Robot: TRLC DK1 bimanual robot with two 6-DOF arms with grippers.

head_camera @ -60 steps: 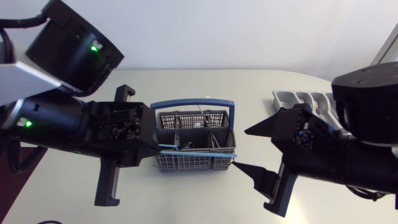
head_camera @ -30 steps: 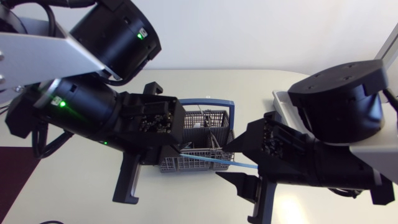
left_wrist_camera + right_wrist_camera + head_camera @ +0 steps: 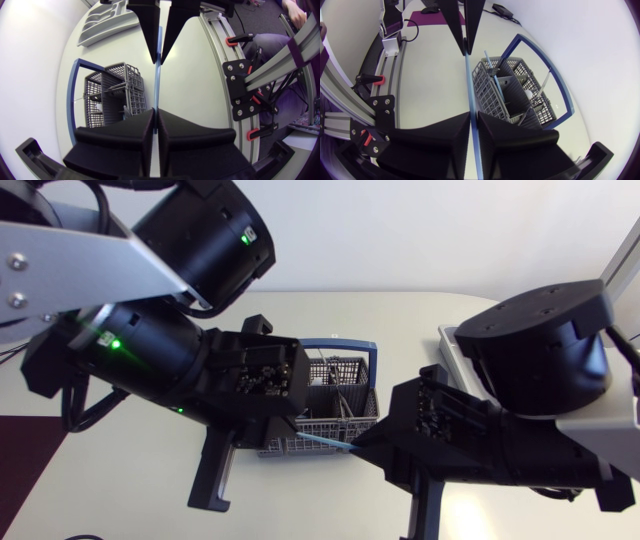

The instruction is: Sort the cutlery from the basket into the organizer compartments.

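Cutlery in play is one slim light-blue piece (image 3: pixel 157 85), held clear of the basket and stretched between the two end effectors; which kind of utensil it is I cannot tell. The left end effector (image 3: pixel 155 112) is clenched on one end and the right end effector (image 3: pixel 472 116) is clenched on the other, their tips facing each other along the piece. The grey basket (image 3: pixel 112 95) with its blue handle sits just beside and below the left end effector, with more cutlery standing in it. The grey organizer (image 3: pixel 102 22) lies on the worktop (image 3: pixel 400 320) beyond the right end effector, behind that arm. This looks like a hand-over, probably from left to right. Next, the left would need to let go, so that the right alone can carry the piece back to a compartment without it twisting in the grip.
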